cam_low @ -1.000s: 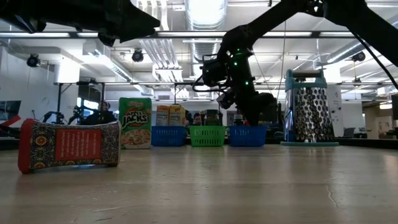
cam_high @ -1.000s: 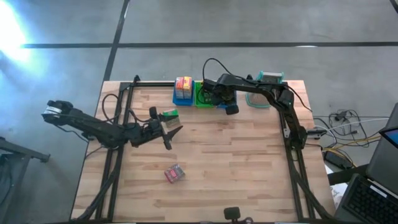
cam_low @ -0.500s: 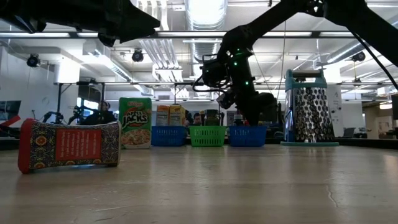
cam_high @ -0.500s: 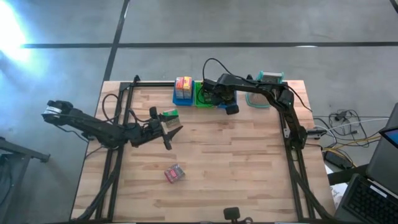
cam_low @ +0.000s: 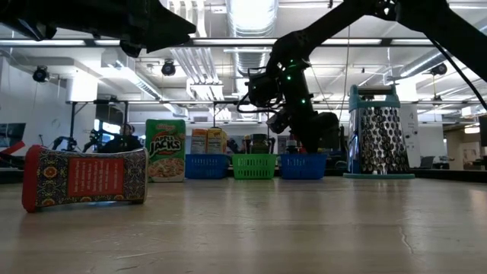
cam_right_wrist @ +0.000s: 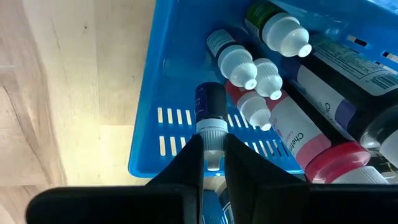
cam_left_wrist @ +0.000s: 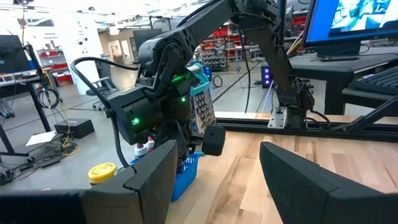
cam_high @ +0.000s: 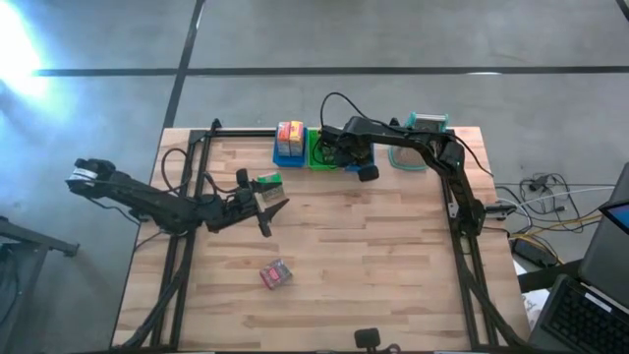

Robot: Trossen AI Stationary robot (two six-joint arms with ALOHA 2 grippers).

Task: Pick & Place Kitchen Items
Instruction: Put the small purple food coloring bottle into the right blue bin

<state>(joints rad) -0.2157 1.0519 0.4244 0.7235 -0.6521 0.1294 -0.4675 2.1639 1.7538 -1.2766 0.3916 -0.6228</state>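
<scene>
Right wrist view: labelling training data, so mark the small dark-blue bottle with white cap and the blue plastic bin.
Small dark-blue bottle with white cap [cam_right_wrist: 210, 111], right wrist view, on its dark body.
Blue plastic bin [cam_right_wrist: 163, 93], right wrist view, on its side wall.

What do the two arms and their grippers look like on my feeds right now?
Both arms are dark, jointed links. The left arm has an empty black gripper at its outer end and loose black cable along it. The right arm carries a looping black cable and glowing green indicator lights near its wrist. The left gripper and right gripper each have two flat, matte black fingers.

three bins [cam_high: 316, 157], one grater [cam_low: 378, 131], two arms [cam_high: 147, 202]
</scene>
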